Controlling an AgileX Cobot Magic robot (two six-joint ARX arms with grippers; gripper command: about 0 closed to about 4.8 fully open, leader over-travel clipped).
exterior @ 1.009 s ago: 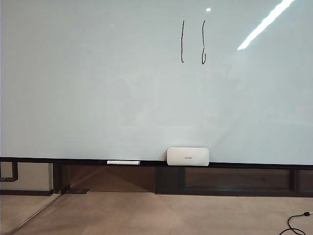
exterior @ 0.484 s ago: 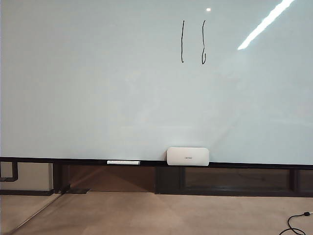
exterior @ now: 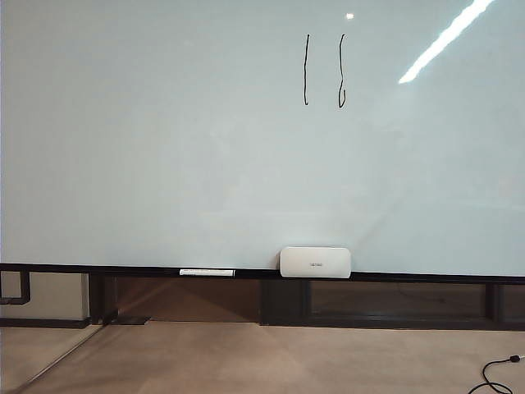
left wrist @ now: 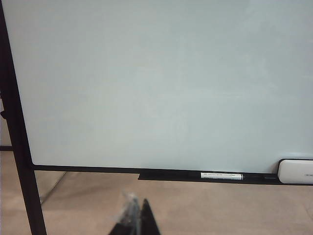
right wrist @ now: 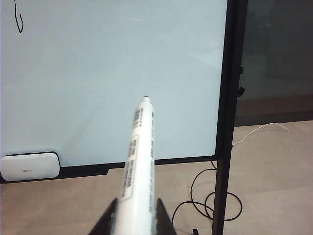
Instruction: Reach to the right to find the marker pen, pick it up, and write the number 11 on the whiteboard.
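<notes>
Marker pen uncapped; number 11 on whiteboard.

Pale bluish-white whiteboard w/ black bottom rail; two thin black strokes, number 11. White box. White-grey marker pen, dark tip, barcode-like print.

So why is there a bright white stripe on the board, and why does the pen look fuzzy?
In the exterior view the stripe is glare, a ceiling light mirrored in the glossy whiteboard, beside the sharp number 11. In the right wrist view the marker pen in the right gripper blurs near the lens. In the left wrist view the left gripper is soft too.
</notes>
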